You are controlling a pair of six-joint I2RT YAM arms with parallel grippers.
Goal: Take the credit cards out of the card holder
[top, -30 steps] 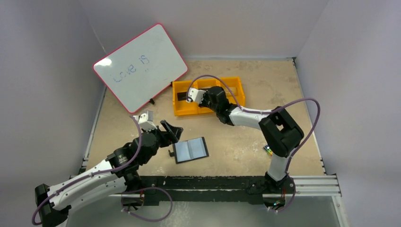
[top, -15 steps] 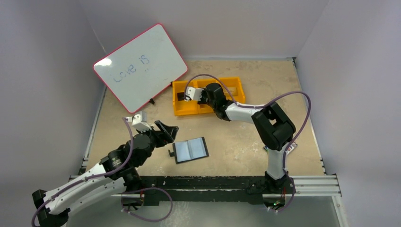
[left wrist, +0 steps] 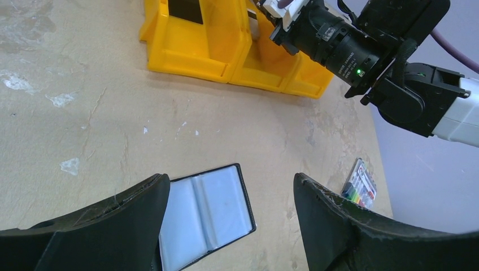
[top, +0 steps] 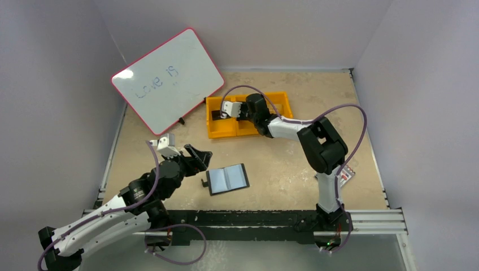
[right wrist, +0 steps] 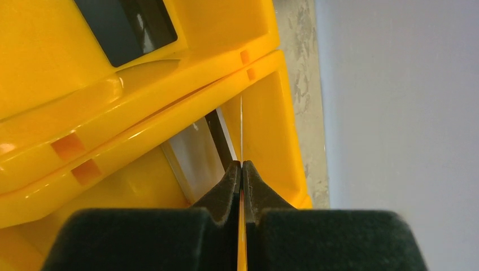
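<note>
Handwritten in blue marker on the white face of the red-framed whiteboard (top: 167, 81): "Love is", capital L, slanted along the tilted board, in view from the top camera only. Small print on the marker pack (left wrist: 360, 185) near the right table edge, too small to read. No legible print on the black card (right wrist: 127, 25) lying in the orange tray (right wrist: 141, 96), nor on the credit card (right wrist: 242, 121) pinched edge-on in the right gripper (right wrist: 242, 166). Nothing readable on the open card holder (left wrist: 206, 212) or its shiny sleeves
</note>
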